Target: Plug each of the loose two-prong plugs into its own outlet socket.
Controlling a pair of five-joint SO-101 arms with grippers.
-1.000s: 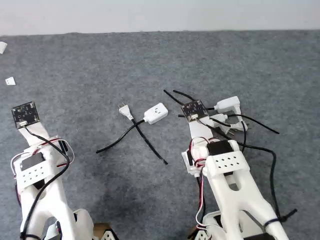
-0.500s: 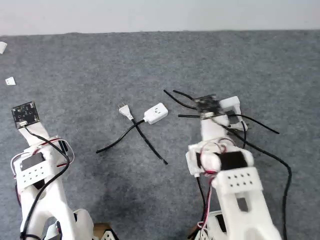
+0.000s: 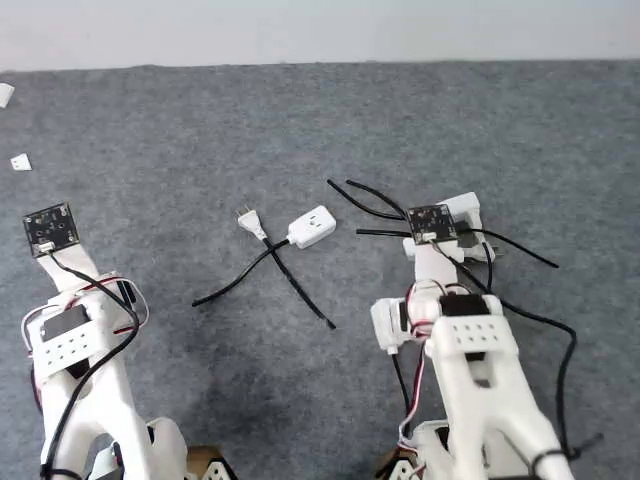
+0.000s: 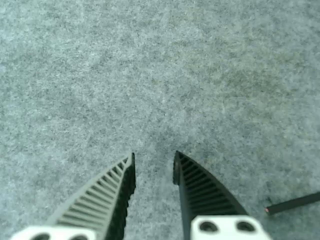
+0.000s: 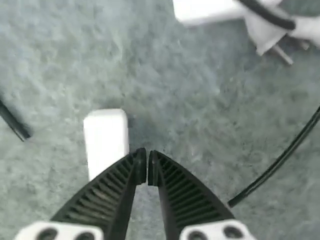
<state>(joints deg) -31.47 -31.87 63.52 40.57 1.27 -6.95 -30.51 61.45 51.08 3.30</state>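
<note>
A white outlet socket [image 3: 312, 227] on a black cord lies mid-table, with a loose two-prong plug [image 3: 246, 219] just left of it. Their cords cross. Farther right lie a second white socket [image 3: 461, 207] and a plug [image 3: 480, 251], beside the right arm [image 3: 465, 335]. My right gripper [image 5: 146, 162] is shut with nothing between its fingers, low over the carpet. A white rectangular block [image 5: 105, 140] lies against one finger; I cannot tell if it is a plug or a socket. Beyond it are a white socket [image 5: 210, 10] and a pronged plug [image 5: 272, 37]. My left gripper [image 4: 152, 162] is open over bare carpet.
Grey carpet [image 3: 200, 130] covers the table. Black cables [image 3: 365, 195] trail around the right arm, and one [image 5: 280, 160] runs close to the right gripper. A cable end [image 4: 292, 204] lies near the left gripper. Small white scraps [image 3: 20, 161] lie at the far left.
The right arm has swung to the right, toward the socket and plug on that side. The left arm has kept still.
</note>
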